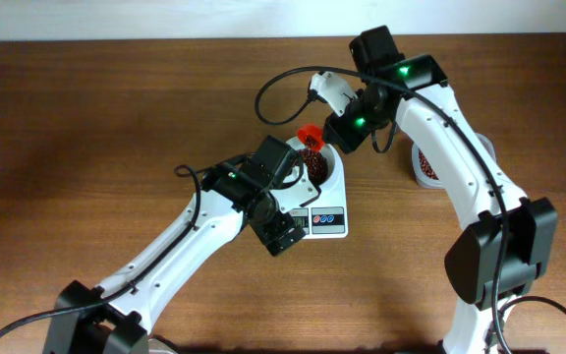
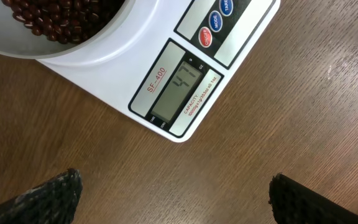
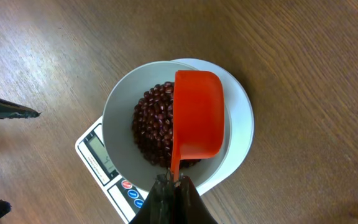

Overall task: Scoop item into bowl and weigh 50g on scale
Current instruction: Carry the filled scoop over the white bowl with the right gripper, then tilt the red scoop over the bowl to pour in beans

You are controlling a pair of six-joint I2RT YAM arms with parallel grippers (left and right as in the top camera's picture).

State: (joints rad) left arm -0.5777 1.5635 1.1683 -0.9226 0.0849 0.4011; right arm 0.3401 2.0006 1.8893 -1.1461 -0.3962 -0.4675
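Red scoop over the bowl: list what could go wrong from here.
1. The right tool holds the scoop right over the beans in the bowl; if it rests on them, the scale may read too high.
2. The bowl already holds a heap; a further pour could overshoot the target.
3. The left tool hangs open near the scale's front; a nudge could shift the scale.

Beans (image 3: 151,127) lie in bowl (image 3: 115,115); bowl sits on scale (image 3: 97,151) w/ scoop (image 3: 197,115) over it. Tub (image 1: 425,169) stands right of scale.
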